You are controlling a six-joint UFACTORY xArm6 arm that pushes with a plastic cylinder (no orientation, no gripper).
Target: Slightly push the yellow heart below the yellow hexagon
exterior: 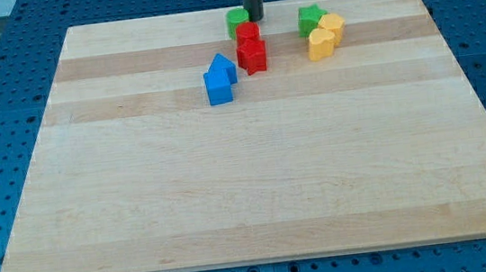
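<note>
We see our rod standing near the view's top edge of the wooden desk, and my tip rests just at the right side of a green block, close enough that we cannot tell whether the two touch. This tool is a plain rod with nothing that opens or closes, and it has hold of nothing. The yellow heart lies toward the view's upper right, touching or nearly touching the yellow hexagon, which sits just above and to the right of it. A green star-shaped block stands against the hexagon's left side. Below the tip, two red blocks are set one against the other: the upper red block and the lower red block. Further down and to the view's left, two blue blocks stand together, the upper blue block and the lower blue block. The tip is well apart from the yellow pair.
</note>
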